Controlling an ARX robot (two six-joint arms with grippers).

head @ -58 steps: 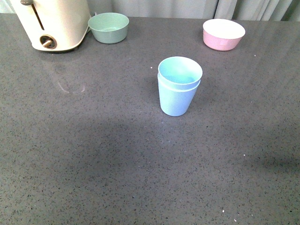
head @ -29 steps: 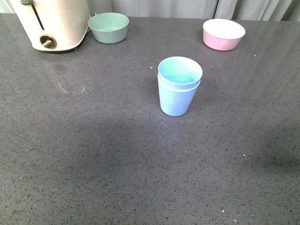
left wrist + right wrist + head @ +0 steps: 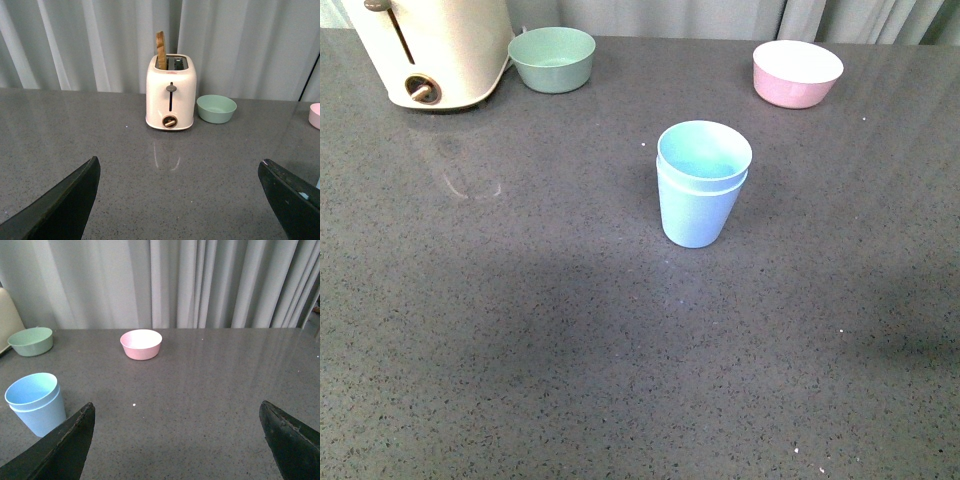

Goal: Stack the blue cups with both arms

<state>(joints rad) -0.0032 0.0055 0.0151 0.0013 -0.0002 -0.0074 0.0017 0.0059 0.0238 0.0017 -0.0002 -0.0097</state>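
Nothing has moved since a second ago. From the front, the cups [image 3: 703, 183] stand nested upright mid-table [image 3: 520, 330], green bowl [image 3: 552, 58] at 11 o'clock, pink bowl [image 3: 797, 73] at 1 (neither arm shows). My left gripper [image 3: 180, 200] is spread wide, facing the toaster [image 3: 170, 92]. My right gripper [image 3: 177, 440] is likewise spread, empty, cups at 10 o'clock.
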